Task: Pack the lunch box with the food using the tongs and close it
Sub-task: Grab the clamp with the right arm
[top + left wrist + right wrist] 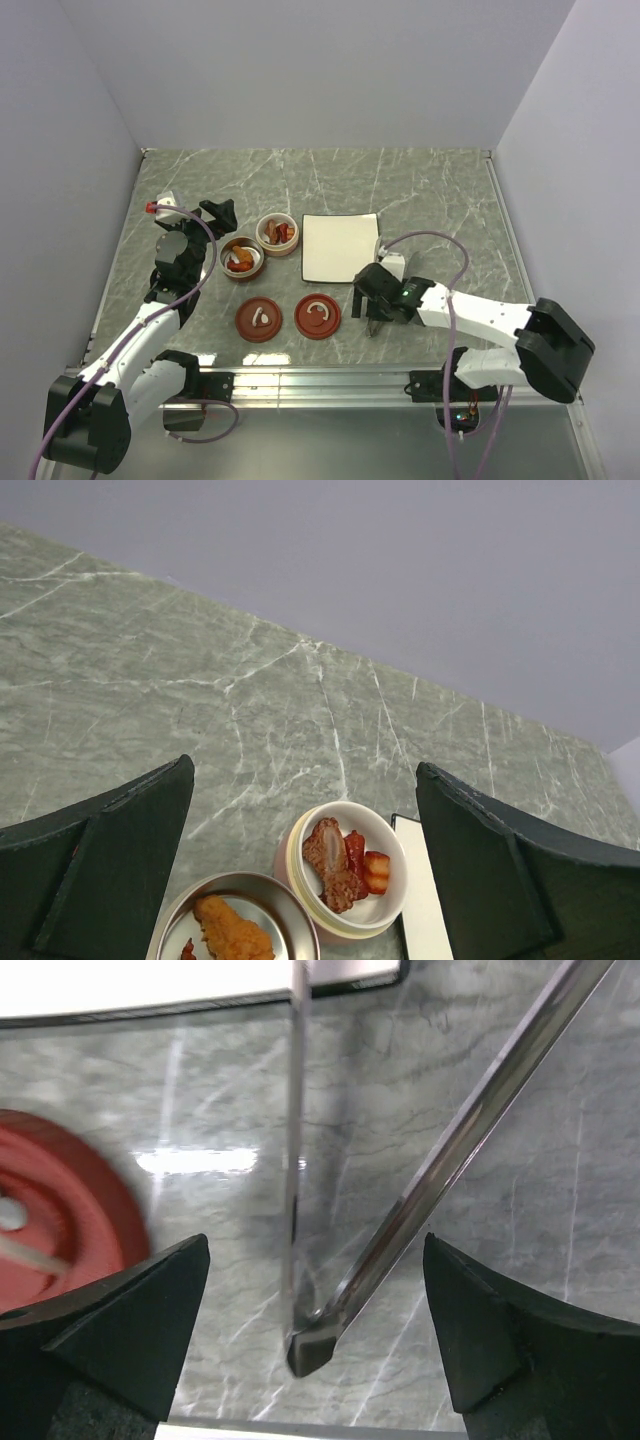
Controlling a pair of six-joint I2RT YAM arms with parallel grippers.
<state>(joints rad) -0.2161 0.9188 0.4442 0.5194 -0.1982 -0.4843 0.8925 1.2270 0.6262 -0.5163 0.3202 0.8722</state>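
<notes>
The right tool stands wide astride the tongs lying untouched on the worktop, seemingly lined up to grasp them, while the left tool hangs wide above the bowled food.

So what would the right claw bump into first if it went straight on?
Most likely the tongs. They lie on the table straight ahead of the open right claw, with their joined end in its gap. Depth is hard to judge, but nothing else shows in between.
</notes>
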